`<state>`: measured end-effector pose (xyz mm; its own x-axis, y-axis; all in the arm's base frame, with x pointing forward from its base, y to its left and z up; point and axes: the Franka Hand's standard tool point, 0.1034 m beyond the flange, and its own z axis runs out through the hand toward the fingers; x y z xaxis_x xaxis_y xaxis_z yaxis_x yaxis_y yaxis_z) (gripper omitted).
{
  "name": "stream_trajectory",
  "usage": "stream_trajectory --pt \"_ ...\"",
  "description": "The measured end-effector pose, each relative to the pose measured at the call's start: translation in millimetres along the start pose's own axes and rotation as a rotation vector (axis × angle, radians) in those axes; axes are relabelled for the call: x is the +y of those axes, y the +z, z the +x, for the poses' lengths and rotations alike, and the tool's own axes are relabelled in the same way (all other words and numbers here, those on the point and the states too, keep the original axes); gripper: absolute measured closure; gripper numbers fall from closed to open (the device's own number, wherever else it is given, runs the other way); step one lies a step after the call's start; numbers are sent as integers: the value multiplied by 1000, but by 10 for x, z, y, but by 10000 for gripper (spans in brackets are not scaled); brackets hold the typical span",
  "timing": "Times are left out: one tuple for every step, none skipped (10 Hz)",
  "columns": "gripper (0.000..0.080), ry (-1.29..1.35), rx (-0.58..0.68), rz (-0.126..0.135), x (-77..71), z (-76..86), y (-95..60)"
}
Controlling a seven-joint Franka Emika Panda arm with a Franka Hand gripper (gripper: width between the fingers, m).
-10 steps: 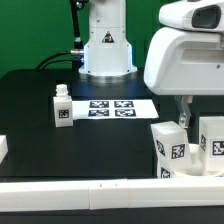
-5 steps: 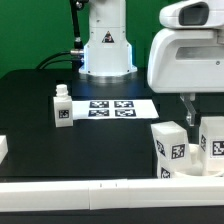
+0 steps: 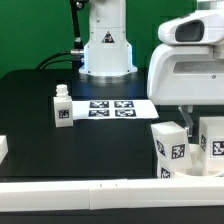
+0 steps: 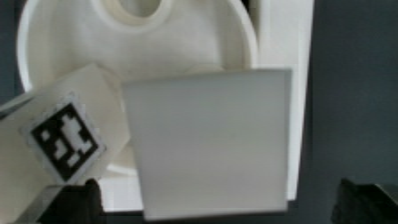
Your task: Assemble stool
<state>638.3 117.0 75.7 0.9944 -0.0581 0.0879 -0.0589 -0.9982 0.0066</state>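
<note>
My gripper (image 3: 187, 120) hangs over the stool parts at the exterior view's lower right. Two white tagged legs stand there, one (image 3: 170, 148) to the left of my fingers and one (image 3: 213, 140) between them. A third leg (image 3: 62, 106) stands alone, upright, further left. In the wrist view my gripper (image 4: 222, 205) is open, with its dark fingertips (image 4: 75, 205) wide apart on either side of a plain white leg face (image 4: 205, 140). A tagged part (image 4: 68, 135) lies beside it. The round seat (image 4: 107, 50) lies beyond them.
The marker board (image 3: 110, 108) lies flat mid-table. A long white border bar (image 3: 100, 190) runs along the front edge, and another piece (image 3: 3, 148) sits at the exterior view's left. The robot base (image 3: 105, 45) stands at the back.
The hand has come down a little and shifted slightly to the exterior view's right, bringing the fingers lower around the right leg. The parts have not moved.
</note>
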Motion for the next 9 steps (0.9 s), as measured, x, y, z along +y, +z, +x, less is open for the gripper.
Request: stream_trajectory --pt "151 -8 -5 -10 2 -29 29" --pt "151 -6 -3 -10 12 -17 21" --pt "151 5 -3 -10 18 -17 23" --pt "151 24 -3 -10 20 -16 23" --pt "257 39 -3 -10 24 -15 23" --pt "460 79 -2 -10 24 -15 22" --pt "460 164 -2 -9 22 -14 21" --pt "464 214 -2 -9 24 -13 21" --pt "464 318 -1 -8 22 -14 22"
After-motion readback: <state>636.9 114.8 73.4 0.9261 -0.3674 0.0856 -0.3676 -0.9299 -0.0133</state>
